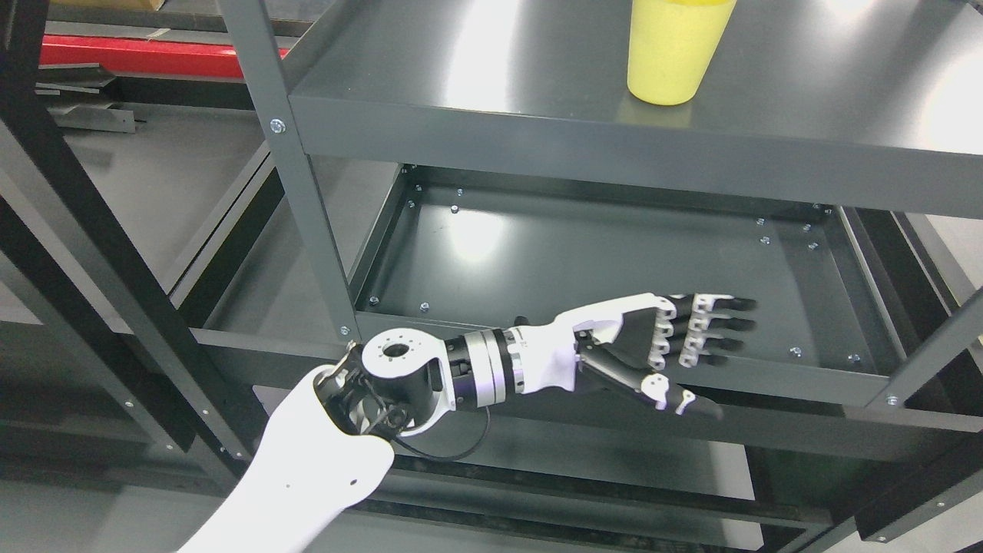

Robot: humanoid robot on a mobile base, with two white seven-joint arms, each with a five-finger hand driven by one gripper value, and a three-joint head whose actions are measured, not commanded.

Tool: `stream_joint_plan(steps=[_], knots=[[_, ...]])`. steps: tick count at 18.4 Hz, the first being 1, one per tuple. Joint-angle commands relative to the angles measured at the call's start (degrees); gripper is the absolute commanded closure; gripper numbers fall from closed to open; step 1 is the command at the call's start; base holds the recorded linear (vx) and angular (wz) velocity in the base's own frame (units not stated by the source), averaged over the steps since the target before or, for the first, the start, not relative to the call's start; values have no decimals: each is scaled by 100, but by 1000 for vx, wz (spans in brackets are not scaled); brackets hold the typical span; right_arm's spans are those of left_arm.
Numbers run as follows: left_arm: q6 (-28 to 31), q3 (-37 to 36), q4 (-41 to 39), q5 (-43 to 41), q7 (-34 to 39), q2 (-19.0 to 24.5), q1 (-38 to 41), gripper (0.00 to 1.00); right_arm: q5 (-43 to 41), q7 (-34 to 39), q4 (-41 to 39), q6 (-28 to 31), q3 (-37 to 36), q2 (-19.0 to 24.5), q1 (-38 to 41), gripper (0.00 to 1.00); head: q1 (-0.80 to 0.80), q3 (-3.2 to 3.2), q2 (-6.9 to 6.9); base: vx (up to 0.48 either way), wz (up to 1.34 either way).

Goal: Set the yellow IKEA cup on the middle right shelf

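White plastic covers our left arm [307, 461], which comes in from the lower left and reaches rightward. Our left hand [653, 346] hangs level over the near rim of the lower shelf tray [537, 253], fingers [714, 322] straight, slightly apart, holding nothing. Farther off, the yellow cup [672, 50] stands upright on the grey shelf above [499, 84], toward its right, well apart from our hand. A red beam [153, 54] lies far left.

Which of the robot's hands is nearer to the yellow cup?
Left. The left hand is open, below the yellow cup, which stands on the shelf above. The right hand is out of view.
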Motion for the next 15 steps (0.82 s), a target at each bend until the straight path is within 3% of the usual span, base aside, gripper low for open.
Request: stream_joint_plan(steps=[1,4,6,10,15], knots=[[-1031,1564,1308,-2678,130,-489,857,1,-141,4,0,4,97,-100,79,1,0,0,0,0,0],[-1575,2515,1414,-3293,665,-593,1139,1,-141,4,0,4,97,-100,79,1,0,0,0,0,0],[-1963,2728,1397,-3760,754,-593,1385,1,-141,4,0,4,97,-100,79,1,0,0,0,0,0],[-2008,3167,1318,-4052,1166,-593,1465,2,-141,4,0,4,97,-100,79,1,0,0,0,0,0],[-2017,2906,1151,-4052,1572,-593,1430,2,-141,4,0,4,97,-100,79,1,0,0,0,5,2]])
